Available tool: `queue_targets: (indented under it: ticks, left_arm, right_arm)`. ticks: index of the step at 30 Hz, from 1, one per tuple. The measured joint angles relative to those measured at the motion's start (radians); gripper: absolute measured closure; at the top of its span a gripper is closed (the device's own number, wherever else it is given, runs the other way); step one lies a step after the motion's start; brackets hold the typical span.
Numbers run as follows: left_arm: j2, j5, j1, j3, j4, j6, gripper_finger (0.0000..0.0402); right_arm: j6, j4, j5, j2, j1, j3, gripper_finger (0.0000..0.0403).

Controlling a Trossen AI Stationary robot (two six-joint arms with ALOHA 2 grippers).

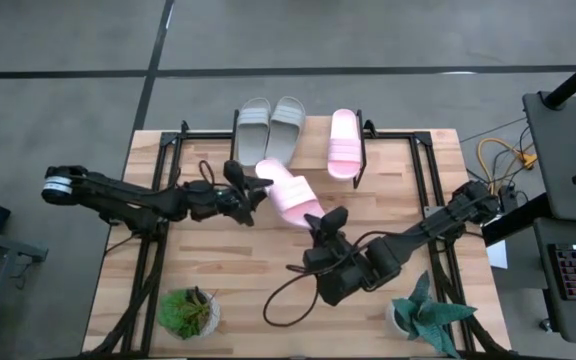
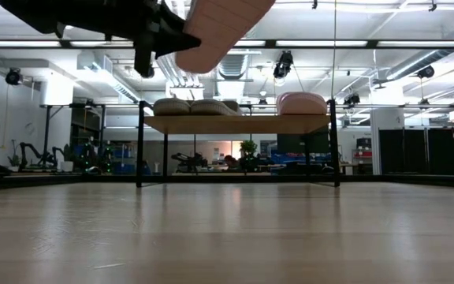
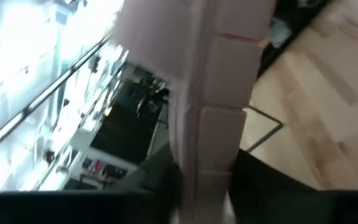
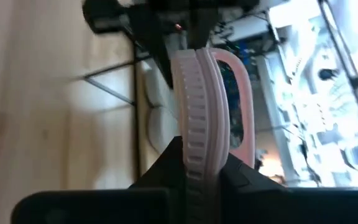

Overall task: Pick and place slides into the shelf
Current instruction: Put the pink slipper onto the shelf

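One pink slide (image 1: 290, 190) hangs in the air over the middle of the table, between my two grippers. My left gripper (image 1: 256, 190) is opening at its far-left end, my right gripper (image 1: 323, 218) is shut on its near-right end. In the low view the slide (image 2: 221, 28) shows its sole high above the tabletop. The shelf (image 2: 239, 124) stands at the table's far edge. On its plank top lie a grey pair of slides (image 1: 268, 125) and another pink slide (image 1: 344, 143). My left gripper is releasing the slide's far-left end (image 3: 207, 180) from between its two fingers, coming level from the table's left. The slide is lifted clear of the table and runs on away from the fingers. My right gripper pinches the slide's ribbed edge (image 4: 194, 155) at its near-right end between its two fingers, slanting slightly down from the table's right. The slide lies roughly flat between them, its strap (image 4: 244, 93) arching up, clear of the table.
Two potted plants stand near the table's near edge, one at the left (image 1: 188, 310) and one at the right (image 1: 428, 315). A black cable (image 1: 293, 290) loops on the table below my right arm. Black frame rails (image 1: 433, 200) run along both table sides.
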Motion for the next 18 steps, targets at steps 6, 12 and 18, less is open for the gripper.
queue_targets:
  ticks: [6, 12, 18]
  left_arm:
    - [-0.107, -0.163, -0.001, -0.017, -0.063, -0.121, 0.018]
    - [-0.259, -0.17, -0.003, -0.026, -0.2, -0.299, 0.0129]
    - [-0.399, -0.169, -0.014, -0.028, -0.304, -0.478, 0.0126]
  right_arm:
    - [0.029, -0.015, 0.097, 0.0, -0.004, -0.003, 0.0377]
    - [0.153, -0.011, 0.116, 0.0, -0.043, -0.003, 0.0377]
    - [0.259, -0.019, 0.117, 0.034, -0.138, -0.004, 0.0377]
